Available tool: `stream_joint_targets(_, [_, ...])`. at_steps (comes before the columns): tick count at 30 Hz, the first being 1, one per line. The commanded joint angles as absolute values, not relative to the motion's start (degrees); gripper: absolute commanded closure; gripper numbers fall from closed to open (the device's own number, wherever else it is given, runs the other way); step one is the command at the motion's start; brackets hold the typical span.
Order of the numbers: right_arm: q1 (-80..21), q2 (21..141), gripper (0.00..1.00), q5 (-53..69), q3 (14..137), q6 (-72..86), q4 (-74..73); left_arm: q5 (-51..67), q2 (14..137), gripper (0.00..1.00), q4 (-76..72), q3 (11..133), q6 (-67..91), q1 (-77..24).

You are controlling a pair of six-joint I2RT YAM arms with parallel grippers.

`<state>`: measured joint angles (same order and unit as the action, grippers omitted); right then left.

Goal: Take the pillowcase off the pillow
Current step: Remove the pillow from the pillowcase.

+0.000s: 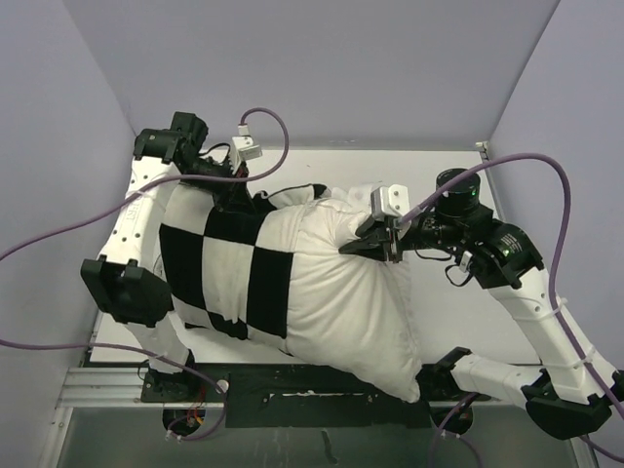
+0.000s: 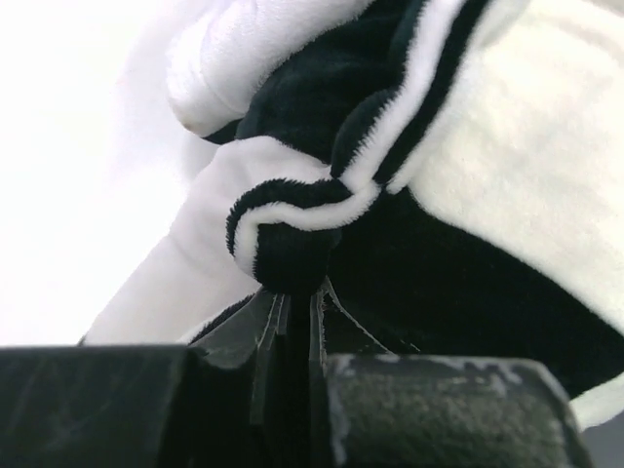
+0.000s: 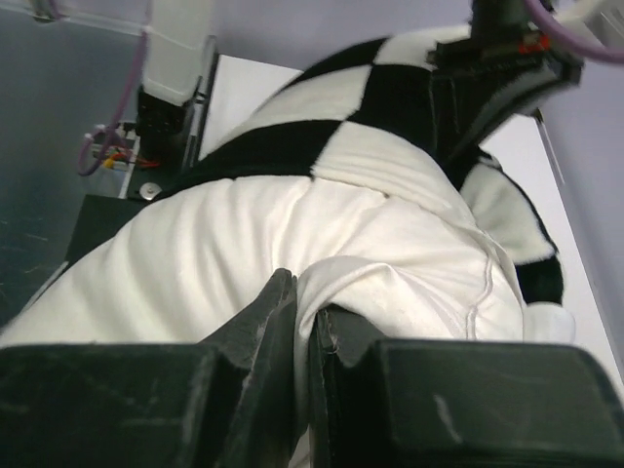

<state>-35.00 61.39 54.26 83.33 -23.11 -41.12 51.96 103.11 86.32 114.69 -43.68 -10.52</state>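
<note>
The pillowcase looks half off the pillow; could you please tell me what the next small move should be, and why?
Probably draw the left gripper leftward, away from the right gripper. It is shut on a fold of the pillowcase, the right gripper pinches the pillow, and the cover wraps only the pillow's left part.

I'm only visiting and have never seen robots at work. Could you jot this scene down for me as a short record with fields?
pillowcase: black-and-white checks, bunched toward the left arm's side
pillow: plain white, right part bare, the rest inside the pillowcase
left jaws: shut on a bunched fold of the pillowcase
right jaws: shut on a pinch of the pillow's white fabric
task state: pillowcase partly off, not yet free
</note>
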Motion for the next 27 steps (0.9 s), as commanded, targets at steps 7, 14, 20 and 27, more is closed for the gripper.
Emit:
stream_joint_targets(7, [-25.9, 56.6, 1.0, 31.9, 69.4, -5.5, -17.9, 34.1, 83.7, 1.0, 63.4, 103.7, -42.6, -2.9])
stream_joint_targets(14, [-22.0, 53.6, 1.0, 11.5, 61.9, 5.7, -10.0, 29.9, 81.7, 1.0, 54.1, 103.0, -40.2, 0.2])
stream_joint_targets(20, [-19.7, 55.9, 1.0, 1.2, 60.4, 9.6, -9.8, 29.6, 80.3, 1.0, 53.2, 102.5, -40.5, 0.4])
stream_joint_targets(27, [-5.2, 59.6, 1.0, -1.0, 62.7, 14.2, -13.0, 28.2, 78.3, 1.0, 52.7, 99.7, -43.8, 3.8])
